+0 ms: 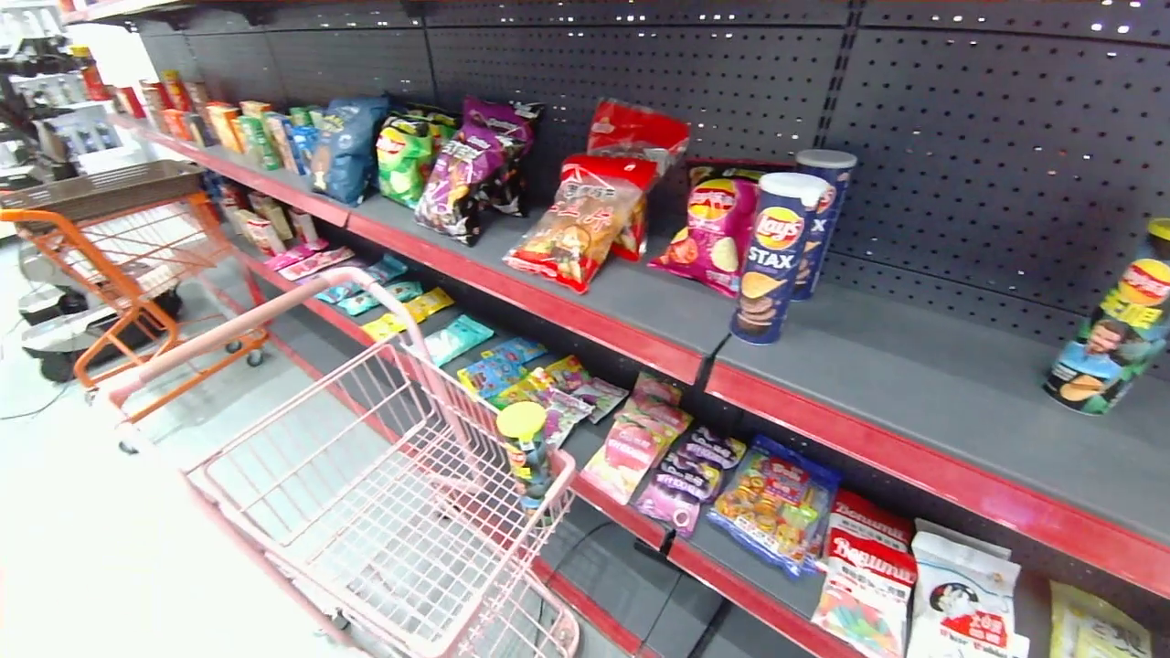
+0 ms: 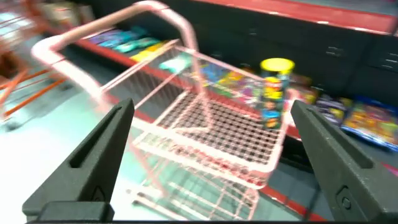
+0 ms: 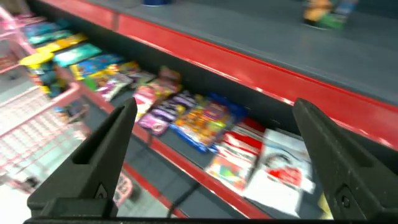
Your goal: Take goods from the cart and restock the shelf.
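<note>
A pink wire cart (image 1: 384,512) stands against the lower shelf. A chip can with a yellow lid (image 1: 523,452) stands upright in the cart's corner nearest the shelf. In the left wrist view my left gripper (image 2: 211,171) hangs open above and short of the cart (image 2: 211,134), with the yellow-lidded can (image 2: 275,90) beyond its fingers. My right gripper (image 3: 214,168) is open with nothing in it, facing the lower shelf's snack bags (image 3: 199,118). The grey upper shelf (image 1: 877,384) has bare room between two blue chip cans (image 1: 777,256) and a green can (image 1: 1111,338).
Several chip bags (image 1: 576,224) lean along the upper shelf to the left. The red shelf edge (image 1: 914,466) juts out over the lower row of packets. An orange cart (image 1: 128,265) stands farther down the aisle on the left. Open floor lies left of the pink cart.
</note>
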